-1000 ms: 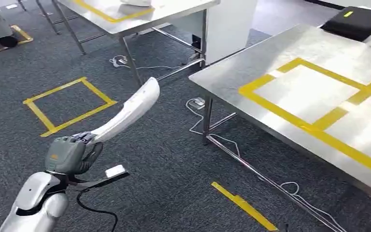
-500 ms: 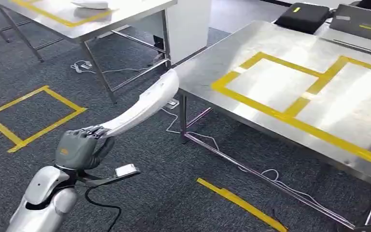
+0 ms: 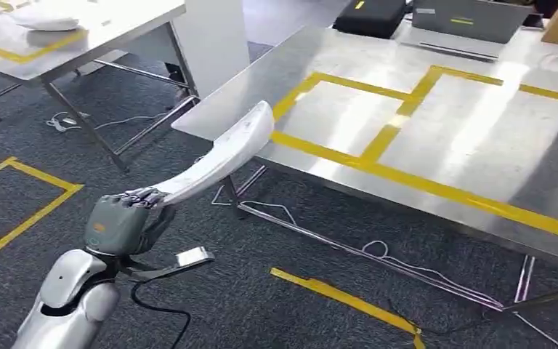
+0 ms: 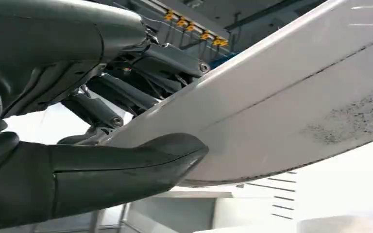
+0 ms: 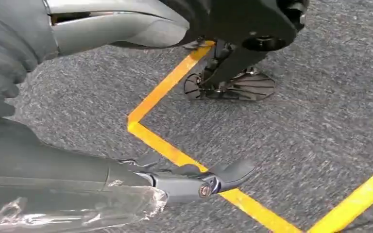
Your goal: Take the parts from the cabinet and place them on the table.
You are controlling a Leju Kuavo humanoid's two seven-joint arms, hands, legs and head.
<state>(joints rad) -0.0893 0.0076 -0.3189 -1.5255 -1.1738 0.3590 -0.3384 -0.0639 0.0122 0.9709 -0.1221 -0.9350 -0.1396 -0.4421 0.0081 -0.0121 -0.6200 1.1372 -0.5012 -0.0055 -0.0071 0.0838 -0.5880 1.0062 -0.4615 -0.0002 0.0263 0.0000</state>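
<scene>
Item: long white part (image 3: pixel 218 156), gripped at near end by my left hand (image 3: pixel 120 222), fingers closed round it. Far tip overhangs table (image 3: pixel 436 138) edge. Advice: lift clear of edge, lower flat inside yellow tape square (image 3: pixel 345 116). My right hand (image 5: pixel 14 53): fingers apart, holding nothing.

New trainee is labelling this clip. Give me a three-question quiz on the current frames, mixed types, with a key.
1. True or false: the left hand grips the long white part at one end.
2. The part's far end hangs over: A) the steel table's corner, B) the carpet square, C) the laptop.
3. What colour is the tape marking squares on the steel table?

Key: 1 true; 2 A; 3 yellow.
</scene>
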